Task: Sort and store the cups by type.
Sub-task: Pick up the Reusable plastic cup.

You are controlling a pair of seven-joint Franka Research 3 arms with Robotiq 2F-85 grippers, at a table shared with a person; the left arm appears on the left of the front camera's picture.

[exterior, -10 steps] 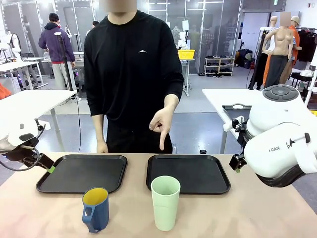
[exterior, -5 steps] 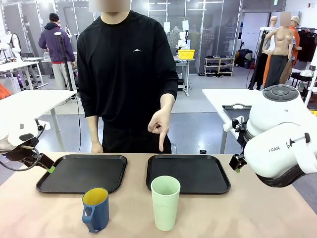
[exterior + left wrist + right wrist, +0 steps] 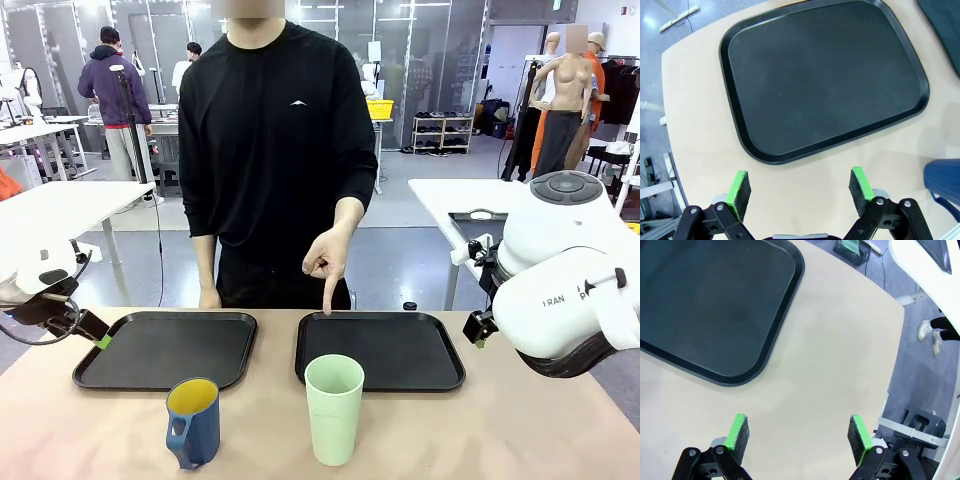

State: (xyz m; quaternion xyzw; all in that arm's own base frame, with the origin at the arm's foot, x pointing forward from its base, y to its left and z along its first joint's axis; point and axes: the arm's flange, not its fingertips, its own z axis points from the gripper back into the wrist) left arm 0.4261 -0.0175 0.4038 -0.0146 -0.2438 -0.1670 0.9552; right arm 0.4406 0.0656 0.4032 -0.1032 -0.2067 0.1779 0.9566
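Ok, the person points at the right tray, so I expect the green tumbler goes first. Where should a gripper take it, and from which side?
Probably its upper wall, squeezed across the width, coming from the robot's right. The green tumbler stands upright without handle, the blue mug stands on its left, and the right gripper is open.

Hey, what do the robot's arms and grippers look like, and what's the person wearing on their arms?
Both arms are rounded white shells; the right arm carries dark lettering, the left arm a looping black cable. The left gripper and right gripper are black with green finger pads. The person wears long black sleeves.
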